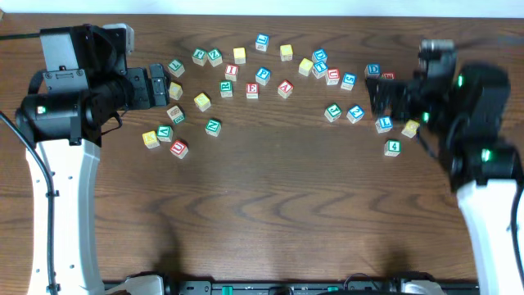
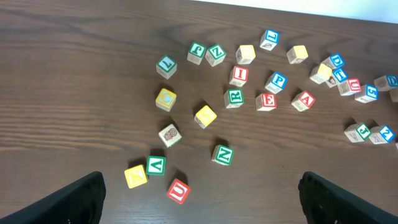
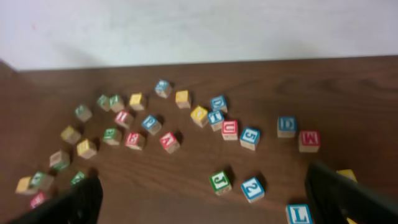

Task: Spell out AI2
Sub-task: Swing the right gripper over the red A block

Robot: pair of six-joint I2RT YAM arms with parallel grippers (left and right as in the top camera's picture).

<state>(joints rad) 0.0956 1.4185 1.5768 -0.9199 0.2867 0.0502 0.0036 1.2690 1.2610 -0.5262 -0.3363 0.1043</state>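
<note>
The red "A" cube (image 1: 285, 88) (image 2: 303, 100) (image 3: 169, 141) lies mid-table among scattered cubes. Left of it, with other cubes between, sits the red "I" cube (image 1: 232, 72) (image 2: 239, 74) (image 3: 123, 118). The blue "2" cube (image 1: 355, 113) (image 2: 385, 134) (image 3: 252, 189) rests to the right, beside a green "J" cube (image 3: 219, 182). My left gripper (image 1: 160, 86) (image 2: 200, 196) hovers open at the left end of the scatter, holding nothing. At the right end my right gripper (image 1: 381, 97) (image 3: 204, 180) hangs open and empty, with the "2" ahead between its fingers' lines.
Several other letter cubes in green, yellow, red and blue spread across the back half of the table. A red "U" (image 2: 177, 190) and green "N" (image 2: 222, 154) lie near the left gripper. A blue "L" (image 3: 298, 214) and green "4" (image 1: 393, 147) lie near the right one.
</note>
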